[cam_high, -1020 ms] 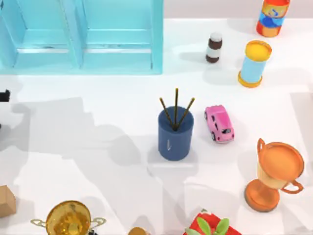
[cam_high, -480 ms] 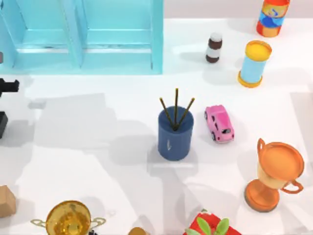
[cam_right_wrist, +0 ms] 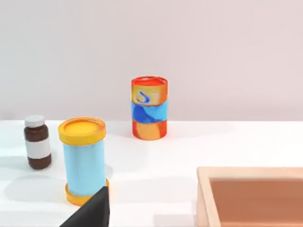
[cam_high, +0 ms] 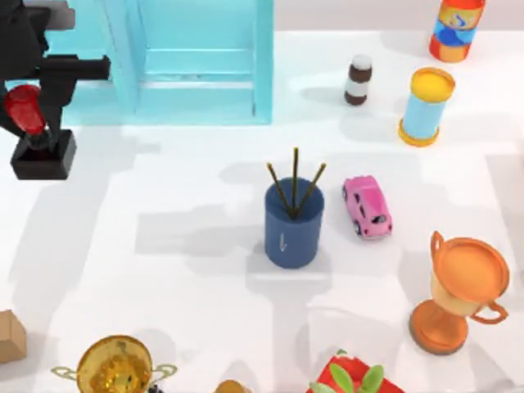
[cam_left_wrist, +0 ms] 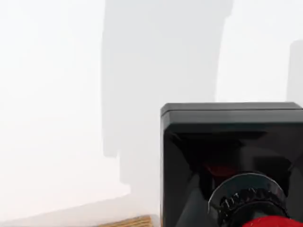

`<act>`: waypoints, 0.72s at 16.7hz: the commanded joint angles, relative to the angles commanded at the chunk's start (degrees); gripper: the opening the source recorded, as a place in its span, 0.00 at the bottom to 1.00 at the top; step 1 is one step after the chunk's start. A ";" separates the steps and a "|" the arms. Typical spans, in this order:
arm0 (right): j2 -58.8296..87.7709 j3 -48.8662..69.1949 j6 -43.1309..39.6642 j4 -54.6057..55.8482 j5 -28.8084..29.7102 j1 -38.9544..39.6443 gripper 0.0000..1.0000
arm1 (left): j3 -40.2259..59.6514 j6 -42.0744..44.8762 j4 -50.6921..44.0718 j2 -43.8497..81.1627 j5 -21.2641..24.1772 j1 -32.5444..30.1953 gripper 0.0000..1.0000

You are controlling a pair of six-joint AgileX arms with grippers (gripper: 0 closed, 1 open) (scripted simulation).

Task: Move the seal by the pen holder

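- Since half a second ago, the left pincer (cam_high: pixel 31 123) has come in from the table's left edge toward the far-left corner, and the seal (cam_high: pixel 37 143) now shows in the top view, carried with it.
- Seal: its red knob is pinched in the left pincer, the black square base hanging below, tilted a little. It sits over the far-left part of the white table (cam_high: pixel 188 286), just in front of the light-blue cabinet (cam_high: pixel 196 61), well apart from the pen holder (cam_high: pixel 293 221).
- From the left wrist view the seal's black base (cam_left_wrist: pixel 232 156) is close up, with bare table beyond it.
- Pen holder: upright near the table's middle, three brown sticks fanning from its top. The stretch of table between it and the seal is open, crossed by nothing but shadow.
- On the pen holder's right, just beside it but not touching, lies a pink toy car (cam_high: pixel 367 206).
- Farther right and back stand a light-blue can with yellow ends (cam_high: pixel 426 106), a small brown bottle (cam_high: pixel 357 79) and an orange-and-blue can (cam_high: pixel 457 29).
- An orange trophy cup (cam_high: pixel 458 291) stands near the right edge; a gold trophy (cam_high: pixel 115 367), a brown box (cam_high: pixel 10 336) and a red item with green leaves (cam_high: pixel 354 378) line the near edge.
- Right pincer: whether it is spread or pressed together cannot be told; the right wrist view looks toward the two cans and the bottle.
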 joint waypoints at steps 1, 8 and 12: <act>0.00 0.00 0.00 0.00 0.00 0.00 1.00 | 1.18 -1.12 -1.19 -0.37 0.00 -1.08 0.00; 0.00 0.00 0.00 0.00 0.00 0.00 1.00 | 1.65 -2.50 -1.59 -0.38 -0.06 -2.35 0.00; 0.00 0.00 0.00 0.00 0.00 0.00 1.00 | 0.96 -10.97 -0.28 -0.99 -0.94 -10.41 0.00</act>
